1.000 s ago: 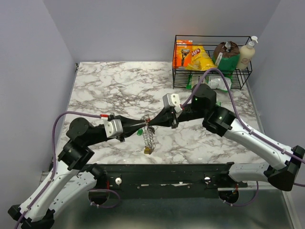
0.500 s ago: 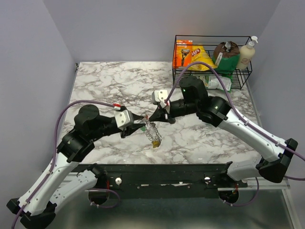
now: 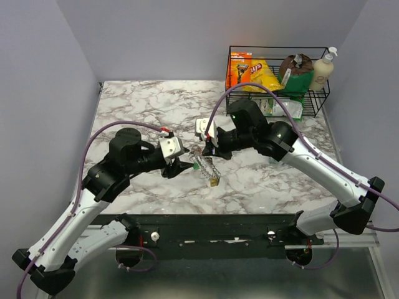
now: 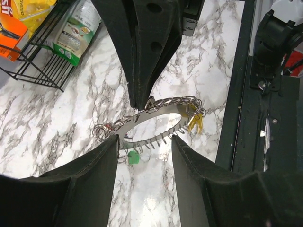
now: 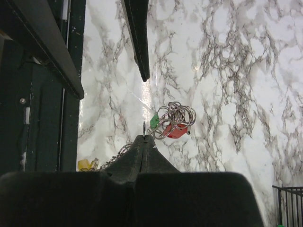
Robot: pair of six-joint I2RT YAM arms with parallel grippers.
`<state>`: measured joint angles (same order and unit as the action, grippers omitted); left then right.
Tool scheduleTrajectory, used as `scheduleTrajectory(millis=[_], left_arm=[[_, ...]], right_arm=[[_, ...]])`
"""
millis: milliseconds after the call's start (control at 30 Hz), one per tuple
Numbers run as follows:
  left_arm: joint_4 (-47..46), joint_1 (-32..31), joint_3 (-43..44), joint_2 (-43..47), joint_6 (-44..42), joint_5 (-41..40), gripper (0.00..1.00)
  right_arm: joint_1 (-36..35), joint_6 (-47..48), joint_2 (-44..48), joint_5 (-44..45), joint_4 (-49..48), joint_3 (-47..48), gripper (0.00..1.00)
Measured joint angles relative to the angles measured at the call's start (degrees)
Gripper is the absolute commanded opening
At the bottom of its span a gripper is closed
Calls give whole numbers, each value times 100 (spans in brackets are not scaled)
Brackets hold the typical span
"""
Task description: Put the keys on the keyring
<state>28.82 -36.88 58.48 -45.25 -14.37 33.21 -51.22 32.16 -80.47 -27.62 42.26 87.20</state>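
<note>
The keyring [image 4: 158,105], a silvery toothed wire ring with a yellow-gold piece [image 4: 195,121], hangs above the marble table. My right gripper [image 5: 144,138] is shut on its upper edge. The ring also shows in the top view [image 3: 209,169], just below that gripper [image 3: 201,151]. A bunch of small rings [image 5: 177,115] hangs on the keyring with a red key [image 5: 175,132] and a green key [image 5: 154,121]; the green key also shows in the left wrist view [image 4: 133,157]. My left gripper [image 4: 144,142] is open, its fingertips on either side of the ring's lower edge.
A black wire basket [image 3: 277,81] with snack bags, a bottle and packets stands at the back right of the marble table [image 3: 143,106]. The black base rail [image 3: 218,227] runs along the near edge.
The right gripper and the keyring have moved slightly right and towards the back of the table. The ring now hangs tilted from the right gripper, and the left gripper has drawn back a little.
</note>
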Motion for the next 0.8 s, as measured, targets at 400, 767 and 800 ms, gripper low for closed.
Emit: scheduleTrajectory(millis=[400, 767, 800], left_arm=[[-455, -20, -35, -398, 46, -31, 51], [-885, -280, -151, -772, 72, -48, 30], [-916, -297, -160, -776, 74, -48, 27]], right_arm=[[0, 46, 203, 85, -42, -28, 0], [0, 46, 317, 11, -144, -162, 1], [0, 46, 319, 11, -149, -170, 1]])
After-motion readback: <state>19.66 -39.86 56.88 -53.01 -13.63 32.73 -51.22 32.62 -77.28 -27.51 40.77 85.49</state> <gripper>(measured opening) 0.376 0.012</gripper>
